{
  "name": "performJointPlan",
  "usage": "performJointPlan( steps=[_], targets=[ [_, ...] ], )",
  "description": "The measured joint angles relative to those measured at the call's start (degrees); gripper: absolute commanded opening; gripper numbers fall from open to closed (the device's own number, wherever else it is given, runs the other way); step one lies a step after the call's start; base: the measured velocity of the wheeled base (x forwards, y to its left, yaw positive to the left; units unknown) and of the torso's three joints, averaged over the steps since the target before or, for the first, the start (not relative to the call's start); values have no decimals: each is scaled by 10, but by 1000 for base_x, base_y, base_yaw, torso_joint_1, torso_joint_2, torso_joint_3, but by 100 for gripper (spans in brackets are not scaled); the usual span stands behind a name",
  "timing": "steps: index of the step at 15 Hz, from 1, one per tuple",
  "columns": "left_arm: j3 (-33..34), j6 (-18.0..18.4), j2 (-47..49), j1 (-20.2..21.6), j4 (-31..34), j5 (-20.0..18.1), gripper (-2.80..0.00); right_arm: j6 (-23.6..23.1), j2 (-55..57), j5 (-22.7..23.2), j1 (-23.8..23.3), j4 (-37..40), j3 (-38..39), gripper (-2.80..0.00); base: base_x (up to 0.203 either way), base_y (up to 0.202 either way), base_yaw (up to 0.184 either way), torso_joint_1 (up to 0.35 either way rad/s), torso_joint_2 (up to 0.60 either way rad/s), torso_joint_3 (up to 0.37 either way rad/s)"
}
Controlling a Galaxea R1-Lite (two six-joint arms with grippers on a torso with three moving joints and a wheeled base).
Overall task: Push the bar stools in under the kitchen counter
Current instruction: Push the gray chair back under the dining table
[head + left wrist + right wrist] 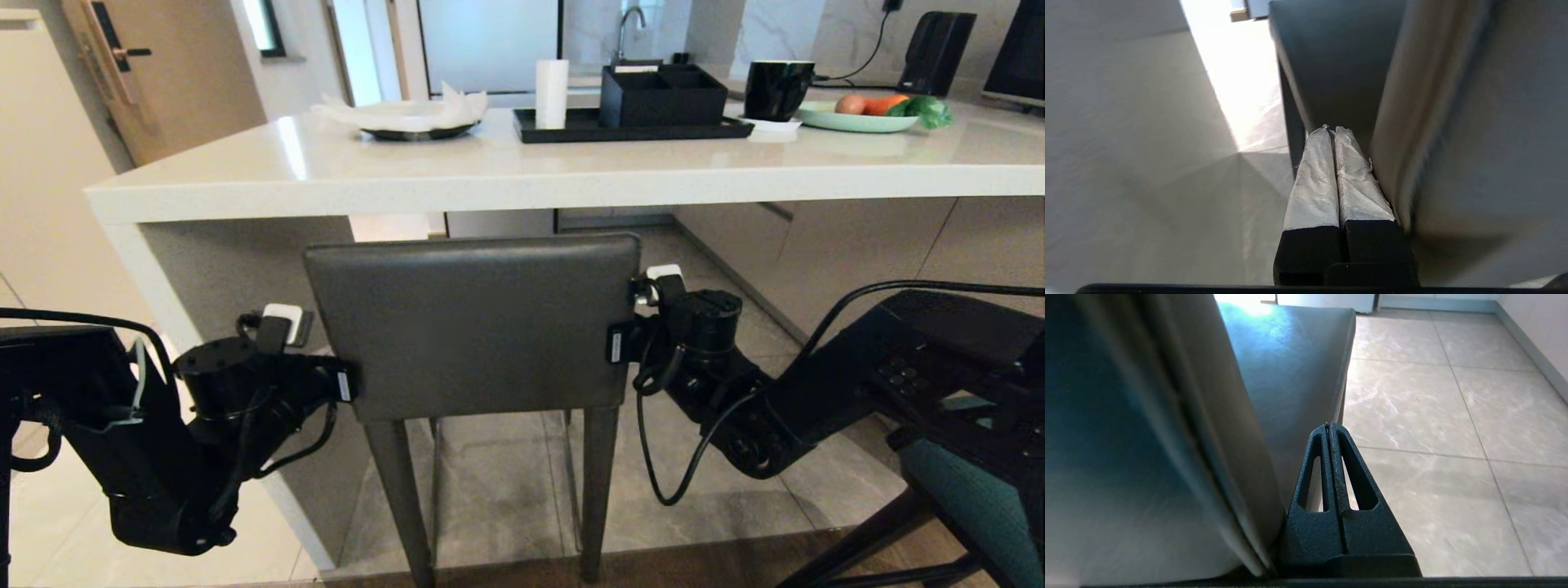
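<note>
The dark grey bar stool (473, 327) stands with its boxy backrest toward me and its seat under the edge of the white kitchen counter (571, 175). My left gripper (1331, 130) is shut and empty, lying against the backrest's left side edge (1453, 122). My right gripper (1329, 425) is also shut and empty, against the backrest's right side edge (1147, 437), with the seat (1290, 355) ahead of it. In the head view both sets of fingers are hidden behind the backrest. Part of the teal bar stool (971, 506) shows at the bottom right, under my right arm.
The counter's grey side panel (237, 269) stands close to the left of the stool and my left arm. On the counter are a plate with tissue (416, 118), a white roll (552, 91), a black tray with an organiser (637, 122), a black mug (775, 88) and a green plate of vegetables (865, 114). Tiled floor (1433, 416) lies under the counter.
</note>
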Motion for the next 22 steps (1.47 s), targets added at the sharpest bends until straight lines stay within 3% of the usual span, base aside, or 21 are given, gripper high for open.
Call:
performJointPlan(
  steps=[6, 13, 18, 22],
  targets=[
    [9, -2, -12, -6, 2, 3, -280, 1, 12, -10, 12, -3, -8, -280, 0, 0, 0, 0, 0, 0],
    [68, -18, -23, -6, -1, 7, -280, 4, -8, -19, -3, 0, 18, -280, 0, 0, 0, 0, 0, 0],
    [36, -15, -12, 22, 1, 13, -280, 4, -46, -19, -6, -3, 64, -280, 0, 0, 0, 0, 0, 0],
    [56, -18, -23, 68, 1, -4, -280, 5, -76, -19, -34, -2, 97, -280, 0, 0, 0, 0, 0, 0]
  ],
)
